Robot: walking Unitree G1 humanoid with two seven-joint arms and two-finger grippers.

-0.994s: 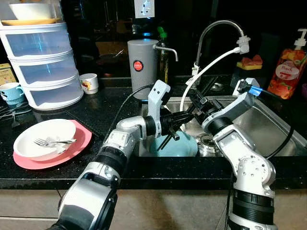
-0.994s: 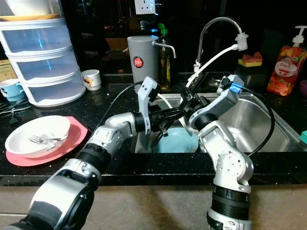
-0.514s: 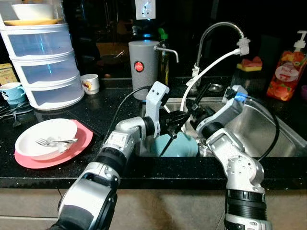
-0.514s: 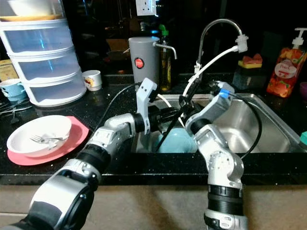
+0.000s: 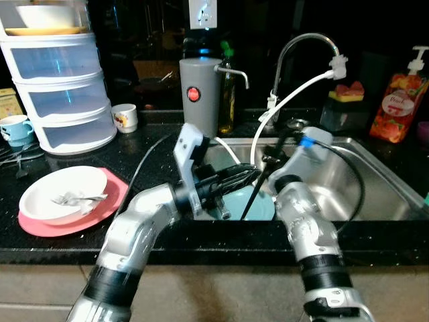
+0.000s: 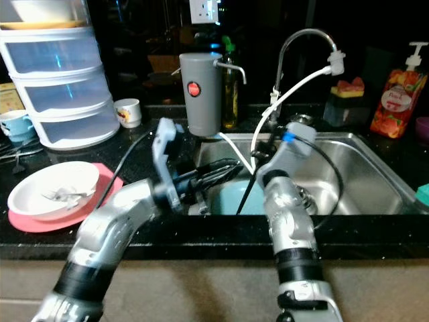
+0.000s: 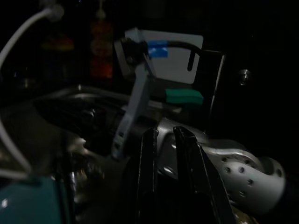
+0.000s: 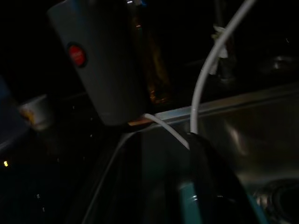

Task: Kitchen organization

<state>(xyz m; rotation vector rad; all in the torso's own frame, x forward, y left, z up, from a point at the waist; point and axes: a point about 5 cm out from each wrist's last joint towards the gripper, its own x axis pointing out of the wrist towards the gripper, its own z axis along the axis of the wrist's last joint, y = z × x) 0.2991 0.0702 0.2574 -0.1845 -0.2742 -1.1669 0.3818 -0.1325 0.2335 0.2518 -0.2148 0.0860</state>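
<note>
A teal dish [image 5: 265, 205] lies in the left part of the steel sink [image 5: 375, 181]. My left gripper [image 5: 247, 177] reaches over the sink's left edge just above the dish. Its fingers [image 7: 150, 177] lie close together with nothing between them. My right gripper [image 5: 247, 209] points roughly level and left across the sink, its long black fingers over the dish. In the right wrist view the right gripper [image 8: 163, 138] stands open, and the teal rim [image 8: 188, 196] shows between its fingers. The two grippers nearly meet above the dish.
A grey canister [image 5: 200, 94], the faucet [image 5: 301, 43] and its white hose [image 5: 289, 97] stand behind the sink. Left on the black counter [image 5: 134, 161] are a white bowl [image 5: 64, 194] with a fork on a pink plate [image 5: 112, 201], plastic drawers [image 5: 60, 94] and two cups. A soap bottle [image 5: 401, 100] stands far right.
My left arm has drawn back to the left and bent more. My right arm has swung left, its wrist now nearer the faucet, its fingers lower over the dish.
</note>
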